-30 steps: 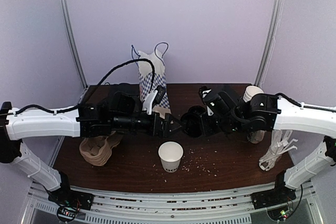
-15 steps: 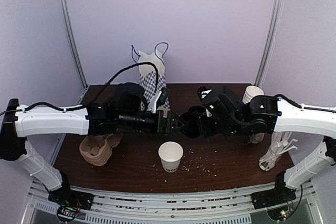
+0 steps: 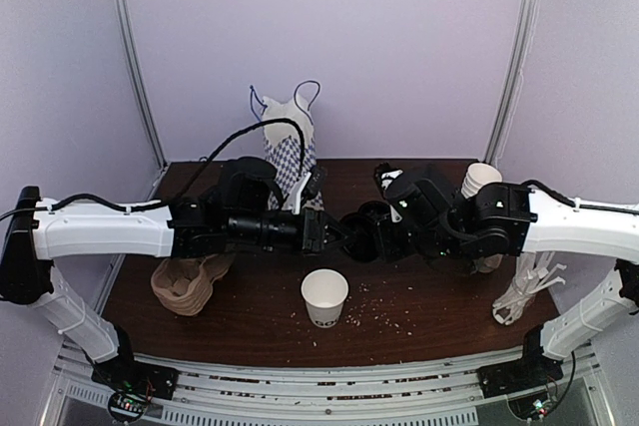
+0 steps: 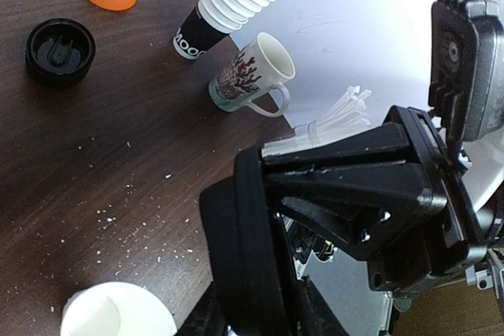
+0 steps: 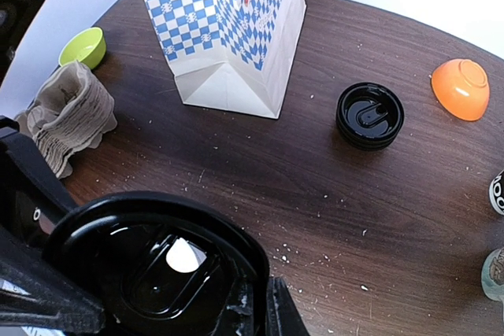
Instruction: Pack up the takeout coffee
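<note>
As both arms meet above the table [image 3: 439,316] in the overhead view, the right gripper [image 3: 382,236] pinches a black lid [image 3: 361,236] by its rim, with the left gripper [image 3: 334,234] at the lid's other side. The lidless takeout coffee cup [image 3: 324,296] stands on the table below them. Left wrist camera: fingers [image 4: 206,316] flank the edge-on lid; whether they clamp it cannot be told. Right wrist camera: beyond the held lid, a checkered paper bag [image 5: 228,21] and a spare lid [image 5: 370,116] sit on the tabletop.

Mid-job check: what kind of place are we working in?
Most likely a mock coffee counter in a test booth: a stack of paper cups, a checkered paper bag and cardboard cup trays sit on a wooden table, with plain bare walls behind.
</note>
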`<state>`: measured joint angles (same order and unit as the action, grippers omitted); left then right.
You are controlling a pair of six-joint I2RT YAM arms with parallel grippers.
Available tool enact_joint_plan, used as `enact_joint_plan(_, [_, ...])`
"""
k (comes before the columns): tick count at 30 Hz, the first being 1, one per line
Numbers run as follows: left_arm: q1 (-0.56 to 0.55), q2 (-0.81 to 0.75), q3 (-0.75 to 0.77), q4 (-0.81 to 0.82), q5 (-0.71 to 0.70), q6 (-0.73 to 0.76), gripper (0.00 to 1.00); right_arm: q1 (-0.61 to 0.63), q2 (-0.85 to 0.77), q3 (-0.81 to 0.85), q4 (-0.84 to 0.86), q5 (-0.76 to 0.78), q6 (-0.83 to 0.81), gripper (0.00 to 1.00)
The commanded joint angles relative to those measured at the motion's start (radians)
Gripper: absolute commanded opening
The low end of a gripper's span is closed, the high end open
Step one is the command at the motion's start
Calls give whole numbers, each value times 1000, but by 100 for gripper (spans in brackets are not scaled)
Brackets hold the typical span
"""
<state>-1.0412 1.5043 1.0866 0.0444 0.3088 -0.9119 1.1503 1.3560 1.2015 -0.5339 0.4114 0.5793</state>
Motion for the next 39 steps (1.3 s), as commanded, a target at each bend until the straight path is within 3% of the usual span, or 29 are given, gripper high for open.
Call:
enact_joint_plan(1, [3, 7, -6, 71, 16, 4, 23, 9, -23, 6, 13, 15, -2, 0])
enact_joint_plan(10, [3, -7, -22, 73, 2, 18, 1, 12, -35, -8, 39, -13, 4, 0])
enact_joint_plan(12, [3, -14, -25, 68, -7, 24, 0, 11, -47, -12, 53, -21, 8, 13])
enact_joint_plan(17, [3, -36, -29, 53, -36, 41, 0, 12, -85, -20, 84, -49, 22, 65])
enact_joint_plan(21, [4, -63, -28, 27, -73, 67, 0, 11, -119, -18, 102, -63, 37, 82])
enact_joint_plan(24, [4, -95, 0, -60, -139, 137, 0, 10, -159, -23, 121, -58, 41, 85])
enact_joint_plan(28, [-32, -162, 45, -266, -332, 319, 0, 9, -220, -61, 139, -16, 38, 86])
enact_joint_plan(33, [-191, -212, 100, -514, -661, 496, 0, -2, -275, -152, 163, 59, 69, 86])
enact_joint_plan(39, [-438, -169, 104, -595, -1054, 658, 0, -18, -297, -290, 246, 74, 138, 86])
